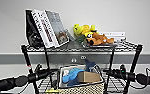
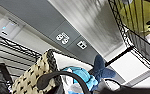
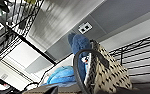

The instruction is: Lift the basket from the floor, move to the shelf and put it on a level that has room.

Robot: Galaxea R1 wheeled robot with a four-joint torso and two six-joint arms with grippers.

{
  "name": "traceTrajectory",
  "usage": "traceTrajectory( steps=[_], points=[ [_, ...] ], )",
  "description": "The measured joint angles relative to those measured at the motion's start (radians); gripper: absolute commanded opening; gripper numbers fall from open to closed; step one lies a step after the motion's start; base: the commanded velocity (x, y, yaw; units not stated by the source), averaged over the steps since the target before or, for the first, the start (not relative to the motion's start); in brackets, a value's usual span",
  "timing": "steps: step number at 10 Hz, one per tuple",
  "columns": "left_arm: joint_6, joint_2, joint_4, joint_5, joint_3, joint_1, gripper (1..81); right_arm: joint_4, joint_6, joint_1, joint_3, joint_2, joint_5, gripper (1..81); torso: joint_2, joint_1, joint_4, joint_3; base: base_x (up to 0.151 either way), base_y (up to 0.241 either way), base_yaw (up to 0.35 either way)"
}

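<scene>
Leaning books and plush toys crowd the tier above the basket.

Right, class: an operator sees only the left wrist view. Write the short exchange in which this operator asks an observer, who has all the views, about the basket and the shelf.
Operator: I see the basket and a blue plush toy in it. Is anything else inside?
Observer: Yes. The head view shows a brown cardboard box beside the toy.
Operator: What is on the shelf above the basket?
Observer: The top tier bears leaning books, a yellow plush toy and a brown plush toy. The basket is at the wire level below that. I cannot tell whether it rests there.
</scene>
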Motion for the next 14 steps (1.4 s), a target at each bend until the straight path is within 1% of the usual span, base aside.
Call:
traceTrajectory(
  steps=[2, 5, 7, 9, 11, 14],
  points=[
    [0.0, -0.03, 0.013, 0.001, 0.027, 0.025, 81.1, 0.0, 0.0, -0.004, 0.018, -0.028, 0.002, 81.1, 0.0, 0.0, 0.0, 0.0, 0.0, 0.0, 0.0],
    [0.0, -0.095, 0.031, -0.002, 0.12, 0.038, 81.1, 0.0, 0.0, -0.032, 0.077, -0.098, 0.006, 81.1, 0.0, -0.001, 0.0, 0.0, 0.0, 0.0, 0.0],
    [0.001, -0.146, 0.056, -0.003, 0.151, 0.096, 81.1, -0.008, -0.001, -0.097, 0.106, -0.139, 0.009, 81.1, 0.0, -0.001, 0.0, 0.0, 0.0, 0.0, 0.0],
    [0.002, -0.165, 0.086, -0.009, 0.175, 0.163, 81.1, -0.024, -0.002, -0.154, 0.14, -0.173, 0.029, 81.1, -0.001, -0.001, 0.0, 0.001, 0.0, 0.0, 0.0],
    [0.003, -0.182, 0.116, -0.036, 0.191, 0.247, 81.1, -0.049, -0.003, -0.239, 0.151, -0.199, 0.042, 81.1, -0.001, -0.002, 0.0, 0.001, 0.0, 0.0, 0.0],
    [0.005, -0.184, 0.181, -0.1, 0.196, 0.396, 81.1, -0.089, -0.003, -0.366, 0.154, -0.207, 0.07, 81.1, -0.002, -0.003, 0.0, 0.002, 0.0, 0.0, 0.0]
  ],
)
